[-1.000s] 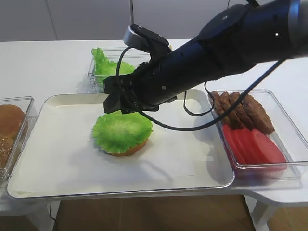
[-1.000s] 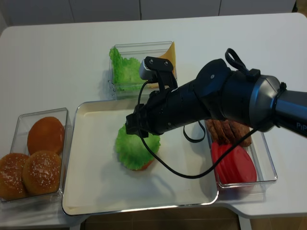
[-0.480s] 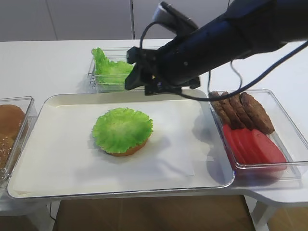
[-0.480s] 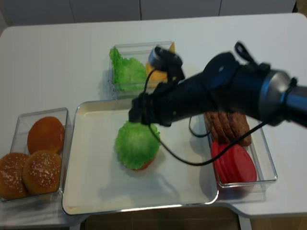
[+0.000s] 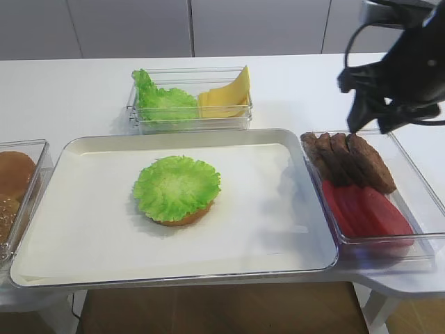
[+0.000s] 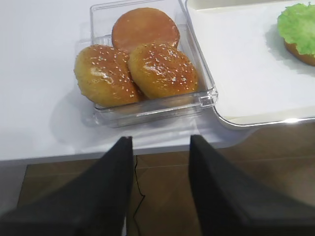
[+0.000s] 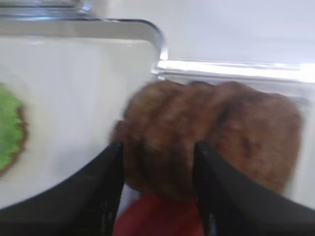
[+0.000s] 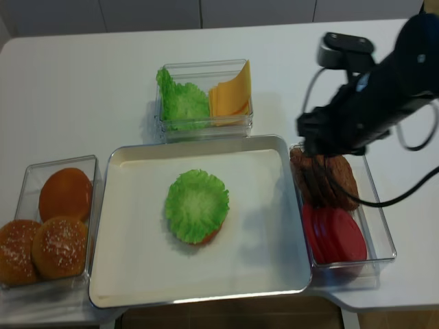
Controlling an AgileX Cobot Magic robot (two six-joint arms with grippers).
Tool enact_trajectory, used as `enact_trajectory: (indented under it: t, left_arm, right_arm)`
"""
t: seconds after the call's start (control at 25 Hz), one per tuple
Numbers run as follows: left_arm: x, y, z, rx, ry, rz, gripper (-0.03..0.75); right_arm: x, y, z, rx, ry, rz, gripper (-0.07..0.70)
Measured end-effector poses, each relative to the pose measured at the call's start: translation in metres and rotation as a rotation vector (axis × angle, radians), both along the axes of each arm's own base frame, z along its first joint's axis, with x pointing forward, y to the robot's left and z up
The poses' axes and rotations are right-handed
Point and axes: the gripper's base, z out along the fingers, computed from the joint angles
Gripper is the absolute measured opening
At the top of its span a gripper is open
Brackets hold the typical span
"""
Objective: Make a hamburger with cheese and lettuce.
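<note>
Three buns (image 6: 135, 61) boxed left; patties (image 8: 324, 179), tomato (image 8: 334, 236) right.

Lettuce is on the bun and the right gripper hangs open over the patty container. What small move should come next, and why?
Probably swing the right gripper back to the cheese in the rear container. The lettuce already covers the hamburger on the tray, no cheese is on it yet, and the open gripper holds nothing.

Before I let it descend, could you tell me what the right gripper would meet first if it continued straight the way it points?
Most likely the brown meat patties, which lie between the open fingers of the right gripper in the wrist view; depth is unclear.
</note>
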Motion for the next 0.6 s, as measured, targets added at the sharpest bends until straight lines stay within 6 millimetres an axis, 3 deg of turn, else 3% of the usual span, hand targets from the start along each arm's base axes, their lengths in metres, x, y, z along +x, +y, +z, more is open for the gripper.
enact_trajectory:
  t: [0.12,0.32,0.6]
  left_arm:
    - [0.0,0.0,0.0,0.0,0.0,0.0,0.288]
    - [0.0,0.0,0.0,0.0,0.0,0.0,0.288]
    - [0.0,0.0,0.0,0.0,0.0,0.0,0.288]
  right_arm:
    - [-0.006,-0.032,0.008,-0.079,0.028,-0.048,0.346]
    - [-0.017,-0.068,0.022,-0.159,0.043,-0.102,0.346]
    - [-0.051,-0.082,0.057,-0.198,-0.026,-0.119,0.346]
